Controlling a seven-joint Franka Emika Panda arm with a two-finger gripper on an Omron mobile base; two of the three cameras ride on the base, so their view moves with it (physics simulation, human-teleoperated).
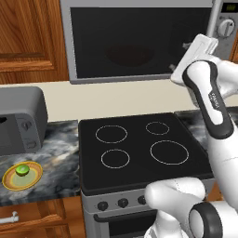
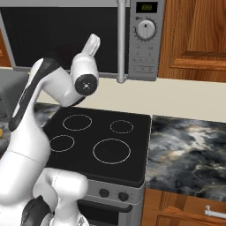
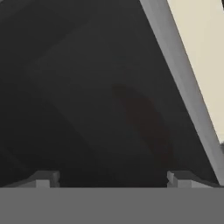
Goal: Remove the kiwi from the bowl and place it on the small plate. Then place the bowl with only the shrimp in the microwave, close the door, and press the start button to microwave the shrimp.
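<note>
Kitchen wall: steel-grey microwave [image 1: 139, 42], dark glass door [image 3: 87, 96] closed; my gripper [image 3: 113, 179] faces it, fingers spread, empty.

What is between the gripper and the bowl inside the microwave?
The closed dark glass door; in the left base view the bowl shows dimly behind it, with the open gripper in front.

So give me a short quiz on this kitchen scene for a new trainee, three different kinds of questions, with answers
1. True or false: the small bright green kiwi lies on the round yellow-orange plate.
2. The dark glass microwave door is: A open, B closed, C off its hinges.
3. Fill in: the two-finger gripper faces the door with its jaws ____.

Key: 1 true; 2 B; 3 open.
</note>
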